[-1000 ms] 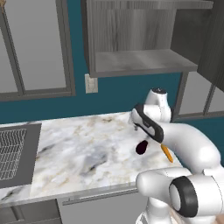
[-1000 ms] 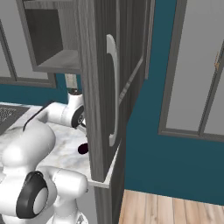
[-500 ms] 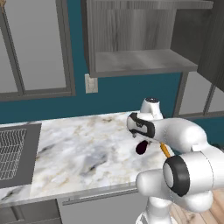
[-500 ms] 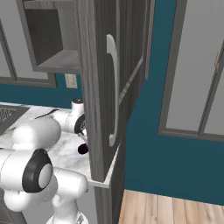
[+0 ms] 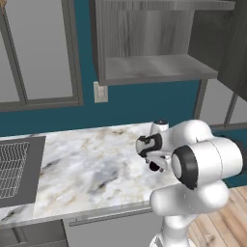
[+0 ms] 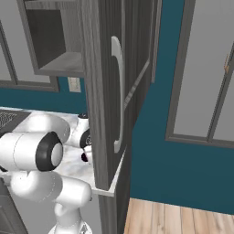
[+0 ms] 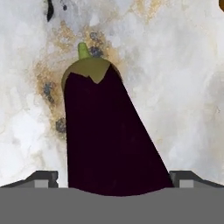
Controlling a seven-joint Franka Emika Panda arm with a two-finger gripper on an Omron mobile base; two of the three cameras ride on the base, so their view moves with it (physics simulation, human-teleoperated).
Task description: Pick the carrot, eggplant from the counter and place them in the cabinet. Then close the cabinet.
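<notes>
The eggplant [image 7: 105, 135], dark purple with a green cap, lies on the marble counter [image 5: 87, 159] near its right end. It shows as a dark spot under the hand [image 5: 154, 167] and beside the door [image 6: 84, 157]. My gripper [image 7: 113, 180] is open, with one fingertip [image 7: 43, 178] on each side of the eggplant and a small gap on the left. In the left base view the gripper [image 5: 154, 161] hangs just over it. An orange bit of the carrot [image 7: 221, 4] peeks in at a corner. The cabinet [image 5: 154, 67] stands open, its door [image 6: 103, 91] swung out.
The dark ridged sink area [image 5: 14, 169] lies at the counter's left end. A wall outlet [image 5: 100, 91] sits under the cabinet. Glass-fronted cabinets [image 5: 38, 53] flank it. The open door's bar handle [image 6: 118, 91] juts out over the counter's right corner.
The hand has come down and slightly left onto the eggplant. The arm's elbow has swung forward and now covers the carrot in the left base view.
</notes>
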